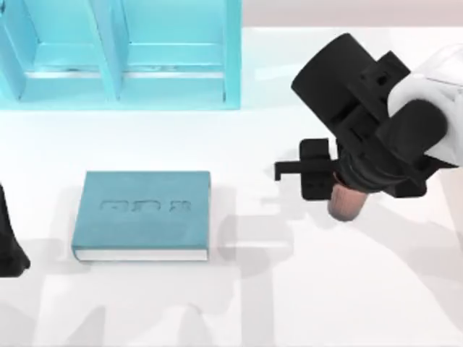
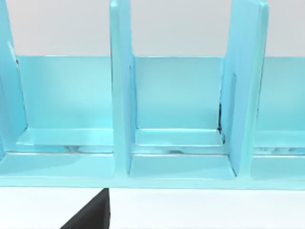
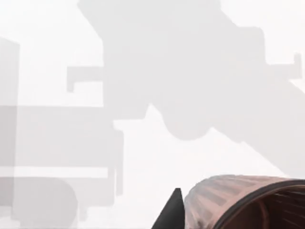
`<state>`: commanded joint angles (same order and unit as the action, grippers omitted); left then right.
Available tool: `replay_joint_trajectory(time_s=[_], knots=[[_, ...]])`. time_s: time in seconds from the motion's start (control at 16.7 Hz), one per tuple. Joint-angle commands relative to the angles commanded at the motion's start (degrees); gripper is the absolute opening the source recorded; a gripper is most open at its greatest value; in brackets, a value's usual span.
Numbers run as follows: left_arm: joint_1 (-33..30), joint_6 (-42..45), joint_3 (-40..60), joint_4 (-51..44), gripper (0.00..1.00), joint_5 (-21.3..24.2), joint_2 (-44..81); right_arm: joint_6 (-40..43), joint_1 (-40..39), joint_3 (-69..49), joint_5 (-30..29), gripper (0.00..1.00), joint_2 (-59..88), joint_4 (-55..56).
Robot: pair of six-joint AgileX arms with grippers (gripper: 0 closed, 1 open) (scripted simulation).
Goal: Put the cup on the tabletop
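While the left arm sits parked at the 9 o'clock edge of the tabletop [image 1: 304, 289], showing as a dark shape low against that border, the right arm reaches in from the 2 o'clock corner and carries the work. Its right gripper [image 1: 340, 189] hangs at about 3 o'clock from the table's centre, closed around the cup [image 1: 346, 204], whose reddish-brown wall pokes out from under the black wrist housing. The fingers themselves are mostly hidden by the arm in the top view, so how tightly they pinch cannot be read there; in the right wrist view 1 dark fingertip [image 3: 172, 212] lies right against the ribbed side of the cup [image 3: 224, 200], and the cup's dark mouth faces the camera. That same view looks down on bare white tabletop [image 3: 152, 152] crossed by the grey shadow of arm and gripper, with the cup apart from its own shadow, so it appears held above the surface rather than resting on it.

A teal book [image 1: 142, 215] lies flat toward 9 o'clock of the cup, well apart from it. A light-blue shelf unit [image 1: 119, 50] stands along the 11 o'clock edge; the left wrist view faces its upright dividers [image 2: 121, 95].
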<state>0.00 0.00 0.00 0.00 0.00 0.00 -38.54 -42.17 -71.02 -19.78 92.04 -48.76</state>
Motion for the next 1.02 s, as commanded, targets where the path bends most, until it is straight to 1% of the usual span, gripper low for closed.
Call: replay_joint_trajectory(time_s=[0.42,0.84,1.02], knots=[[0.0,0.0,0.0,0.0,1.0,0.0,0.0,0.3,0.1,1.0,0.1,0.0,0.7,0.9],[0.0,0.0,0.0,0.0,1.0,0.0,0.0,2.1,2.1,6.6,0.7,0.0,5.1,13.6],[0.0,0.0,0.0,0.0,1.0,0.0,0.0,2.5,2.6,7.8,0.9,0.0,6.2,14.8]])
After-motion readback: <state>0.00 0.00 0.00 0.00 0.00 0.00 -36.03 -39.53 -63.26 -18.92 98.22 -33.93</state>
